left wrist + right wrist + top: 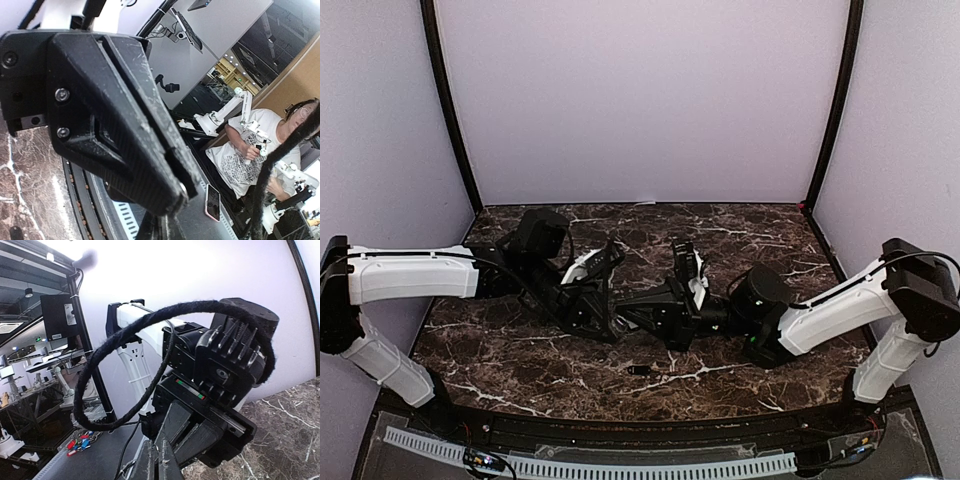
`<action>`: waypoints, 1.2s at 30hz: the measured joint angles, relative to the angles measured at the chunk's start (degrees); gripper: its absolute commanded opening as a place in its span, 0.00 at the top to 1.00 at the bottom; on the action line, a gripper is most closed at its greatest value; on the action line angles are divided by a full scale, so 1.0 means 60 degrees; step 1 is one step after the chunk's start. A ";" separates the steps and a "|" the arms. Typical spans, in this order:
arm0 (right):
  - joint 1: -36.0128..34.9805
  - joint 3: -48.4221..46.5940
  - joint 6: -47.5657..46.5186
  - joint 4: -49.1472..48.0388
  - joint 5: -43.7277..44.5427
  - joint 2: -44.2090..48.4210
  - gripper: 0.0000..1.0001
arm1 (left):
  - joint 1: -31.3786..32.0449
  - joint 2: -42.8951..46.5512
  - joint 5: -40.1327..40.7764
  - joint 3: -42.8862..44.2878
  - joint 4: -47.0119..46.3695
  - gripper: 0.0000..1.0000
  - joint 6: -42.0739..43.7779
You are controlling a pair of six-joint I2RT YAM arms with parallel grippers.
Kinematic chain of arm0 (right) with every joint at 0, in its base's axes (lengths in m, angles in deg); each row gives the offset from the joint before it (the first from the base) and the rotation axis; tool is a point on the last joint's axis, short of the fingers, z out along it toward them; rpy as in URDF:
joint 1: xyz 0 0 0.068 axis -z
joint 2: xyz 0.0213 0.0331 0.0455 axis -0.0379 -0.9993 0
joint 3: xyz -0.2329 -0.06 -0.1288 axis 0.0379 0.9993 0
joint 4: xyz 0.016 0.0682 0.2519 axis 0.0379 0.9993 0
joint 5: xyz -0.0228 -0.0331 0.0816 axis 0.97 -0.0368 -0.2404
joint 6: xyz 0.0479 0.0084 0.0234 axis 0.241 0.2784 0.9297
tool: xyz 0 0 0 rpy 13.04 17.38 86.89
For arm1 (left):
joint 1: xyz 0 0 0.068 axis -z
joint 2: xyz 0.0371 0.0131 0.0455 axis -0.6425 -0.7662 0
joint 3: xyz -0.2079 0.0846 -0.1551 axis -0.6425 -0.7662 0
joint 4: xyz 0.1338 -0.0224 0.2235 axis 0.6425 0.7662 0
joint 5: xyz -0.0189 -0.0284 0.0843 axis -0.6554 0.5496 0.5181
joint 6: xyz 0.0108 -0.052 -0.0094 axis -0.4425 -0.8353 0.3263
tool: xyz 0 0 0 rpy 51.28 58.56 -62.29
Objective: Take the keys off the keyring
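Both grippers meet tip to tip well above the middle of the dark marble table (520, 350). My left gripper (612, 328) (177, 197) is shut, and a tiny silvery bit, apparently the keyring (183, 189), shows at its fingertips. Coming from the right, my right gripper (625, 316) (157, 456) is shut too, its tips touching those of the left gripper (161, 442). What the right jaws pinch is hidden. One small dark key (640, 370) lies loose on the marble just in front of the grippers. Other keys, with red and blue tags, lie on the grey surface off the table's near edge.
A black braided cable (100, 360) loops off the left arm's wrist. The slotted white rail (590, 465) runs along the table's near edge. Beyond it lies a pink-cased phone (212, 202). Purple walls close the back and sides.
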 measured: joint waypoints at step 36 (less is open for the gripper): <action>-0.0146 -0.2477 -0.3464 1.3264 0.5322 0.3064 0.56 | -0.0342 -0.1049 0.5493 0.0659 0.1923 1.00 -0.0015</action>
